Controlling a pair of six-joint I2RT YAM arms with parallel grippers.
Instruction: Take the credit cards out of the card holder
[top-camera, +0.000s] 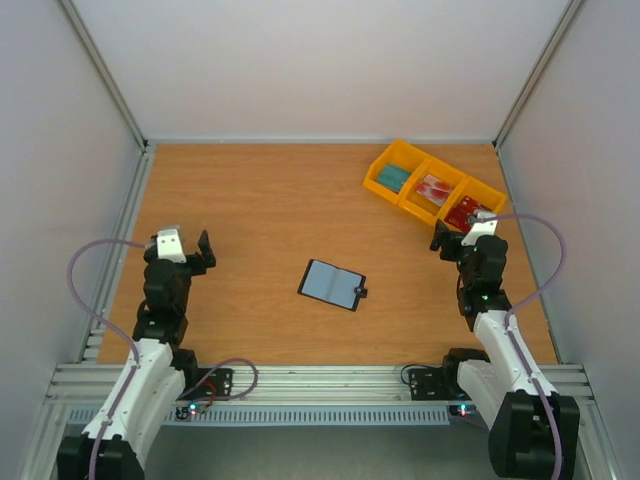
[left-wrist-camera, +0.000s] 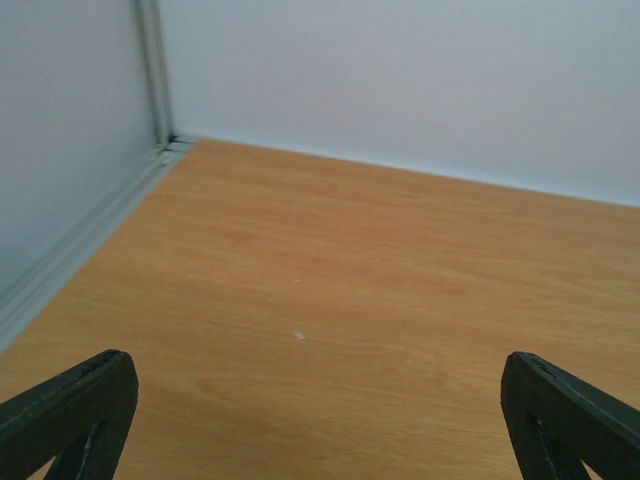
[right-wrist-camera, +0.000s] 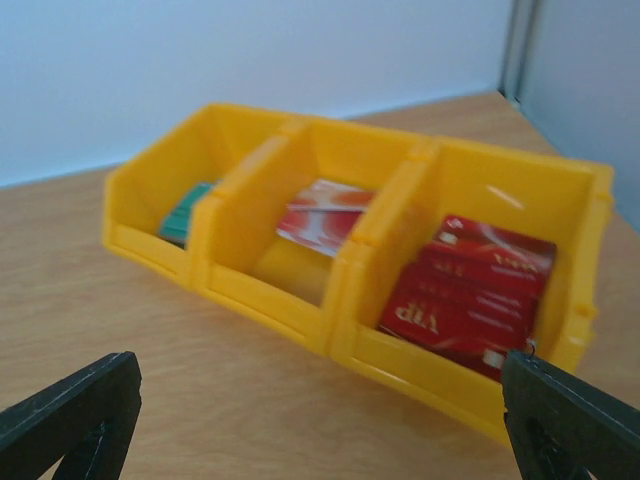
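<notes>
Top external view has me at the near edge of the wooden table (top-camera: 250, 200), one arm to each side. The card holder (top-camera: 332, 284) lies flat near the middle of the board, grey-blue with dark edges and turned a little askew. Its small black closure tab (top-camera: 362, 292) sticks out on the side towards my right arm. It is well apart from both my grippers, and from up there I cannot tell whether anything sits inside it.

My left gripper (top-camera: 203, 252) hangs over the left side of the table, pointing towards the far wall. On the left wrist camera its two black fingers (left-wrist-camera: 70, 405) stand at the bottom corners of the view — spread wide, wood grain between them, nothing in their hold.

My right gripper (top-camera: 462, 228) is just in front of the yellow tray (top-camera: 378, 186) at the far right of the table, nearest its right-hand compartment. The right wrist camera shows those fingers equally far apart, with nothing between them either.

That same camera looks into all three compartments of the tray. A teal card (right-wrist-camera: 185, 215) lies in the left one. A red-and-white card (right-wrist-camera: 325, 215) rests tilted in the middle one. Some red cards (right-wrist-camera: 470, 295) are stacked in the right one, overlapping and sloping up towards the back wall — their pale print is too blurred for me to read
</notes>
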